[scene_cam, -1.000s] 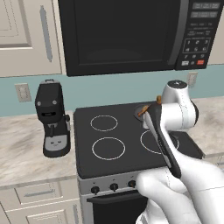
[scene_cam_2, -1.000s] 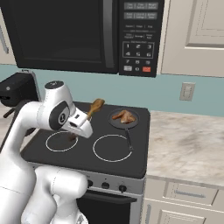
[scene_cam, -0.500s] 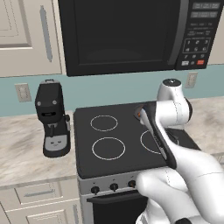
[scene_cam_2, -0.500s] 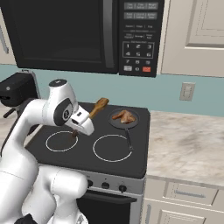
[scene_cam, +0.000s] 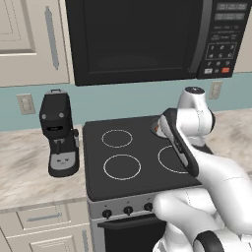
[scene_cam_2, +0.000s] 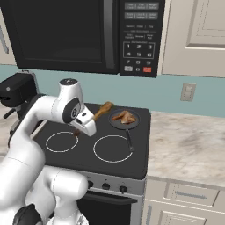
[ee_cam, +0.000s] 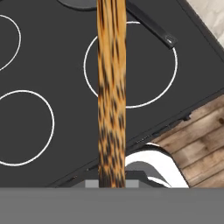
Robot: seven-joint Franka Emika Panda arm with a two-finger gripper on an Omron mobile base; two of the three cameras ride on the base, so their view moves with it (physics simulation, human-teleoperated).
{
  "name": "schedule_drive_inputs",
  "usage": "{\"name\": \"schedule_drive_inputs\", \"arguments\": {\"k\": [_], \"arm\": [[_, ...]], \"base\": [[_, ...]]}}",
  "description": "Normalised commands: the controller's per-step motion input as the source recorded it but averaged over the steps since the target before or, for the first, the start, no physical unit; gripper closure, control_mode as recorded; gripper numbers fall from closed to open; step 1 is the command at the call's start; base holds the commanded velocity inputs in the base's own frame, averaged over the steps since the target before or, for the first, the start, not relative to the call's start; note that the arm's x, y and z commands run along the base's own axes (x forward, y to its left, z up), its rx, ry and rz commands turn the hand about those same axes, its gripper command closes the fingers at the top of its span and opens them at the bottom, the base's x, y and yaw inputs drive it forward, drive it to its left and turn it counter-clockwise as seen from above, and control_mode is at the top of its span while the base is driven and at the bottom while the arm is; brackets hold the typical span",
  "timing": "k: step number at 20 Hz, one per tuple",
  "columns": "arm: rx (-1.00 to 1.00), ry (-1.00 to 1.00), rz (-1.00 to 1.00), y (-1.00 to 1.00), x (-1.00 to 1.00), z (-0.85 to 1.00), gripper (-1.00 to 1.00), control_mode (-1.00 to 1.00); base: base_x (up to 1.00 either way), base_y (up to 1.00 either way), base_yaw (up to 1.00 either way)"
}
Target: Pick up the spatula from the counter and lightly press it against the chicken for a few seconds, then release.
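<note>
stovetop (scene_cam_2: 137,154), spatula (scene_cam_2: 103,109) gripped in hand (scene_cam_2: 86,123), beside chicken (scene_cam_2: 125,116)

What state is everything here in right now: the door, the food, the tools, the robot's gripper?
gripper: shut on the spatula.
spatula: held in the air over the stove, tip short of the chicken.
chicken: lying in the pan, untouched.
pan: resting on the stove, back right.
microwave: door closed.
coffee machine: upright on the counter beside the stove.
</note>
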Motion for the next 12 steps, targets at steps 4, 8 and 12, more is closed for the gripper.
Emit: {"name": "schedule_drive_inputs", "arguments": {"k": [4,8,12], "arm": [[0.04,0.02,-0.06,0.0,0.22,-0.08,1.0,-1.0],[0.0,0.01,-0.07,0.0,0.28,-0.06,1.0,-1.0],[0.0,0.03,-0.09,0.0,0.33,-0.09,1.0,-1.0]], "base": [[0.0,0.0,0.0],[0.0,0.0,0.0],[0.0,0.0,0.0]]}}
